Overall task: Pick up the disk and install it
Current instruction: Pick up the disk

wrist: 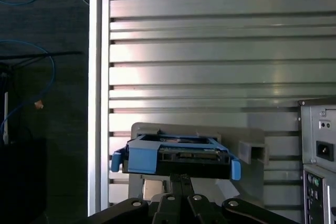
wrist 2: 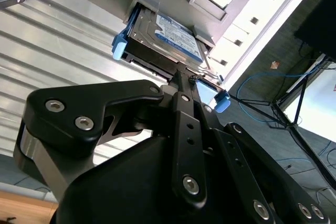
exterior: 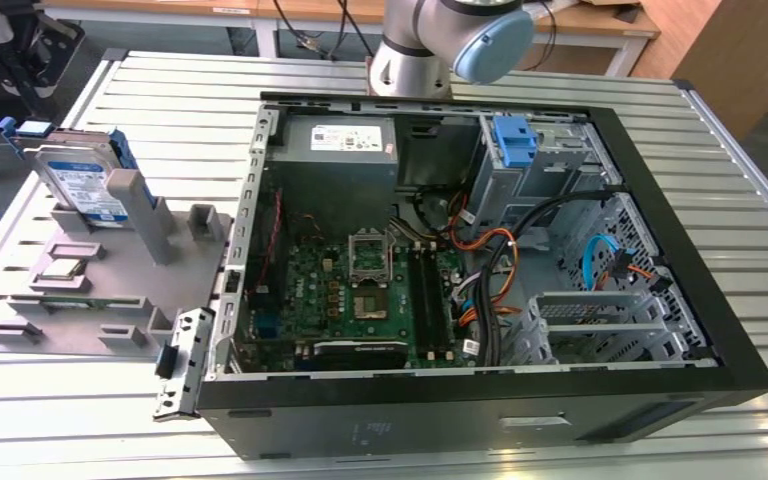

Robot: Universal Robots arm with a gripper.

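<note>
Gripper (wrist: 181, 177) jaws closed on nothing; disk (wrist: 181, 155) straight ahead of them; approach squarely, opening wider than its blue rails (wrist: 142, 159).

Silver-grey arm (exterior: 408, 62), light-blue joint cap (exterior: 498, 45), black gripper (wrist 2: 179, 74) linkage, silver screws (wrist 2: 190, 183)

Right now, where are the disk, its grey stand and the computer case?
disk (exterior: 81, 185): exterior view, on its blue-and-white label.
stand (exterior: 148, 225): exterior view, on its upright post.
case (exterior: 464, 425): exterior view, on its black outer wall.
</note>
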